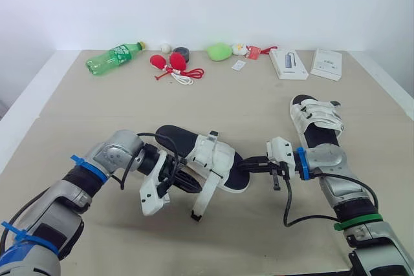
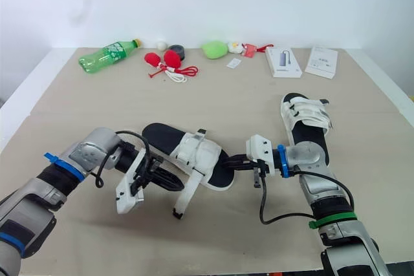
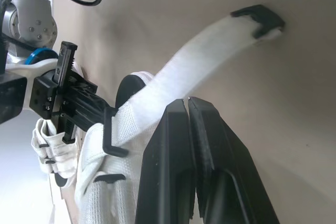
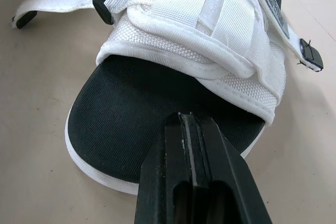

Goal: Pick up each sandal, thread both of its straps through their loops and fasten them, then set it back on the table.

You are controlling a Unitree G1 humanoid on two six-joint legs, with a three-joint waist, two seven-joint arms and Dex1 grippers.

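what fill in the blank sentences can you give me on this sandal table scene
The bottle at the back of the table is ____. The near sandal has a loose strap ending in a ____ tip. The far sandal lies on the robot's ____ side. Missing words: green; black; right.

Counting the table (image 1: 259, 105)
Two sandals (image 1: 217, 159) (image 1: 317, 117) are lying with one green bottle (image 1: 115, 57), two white boxes (image 1: 288, 64) (image 1: 326, 64) and one tape roll (image 1: 181, 52).
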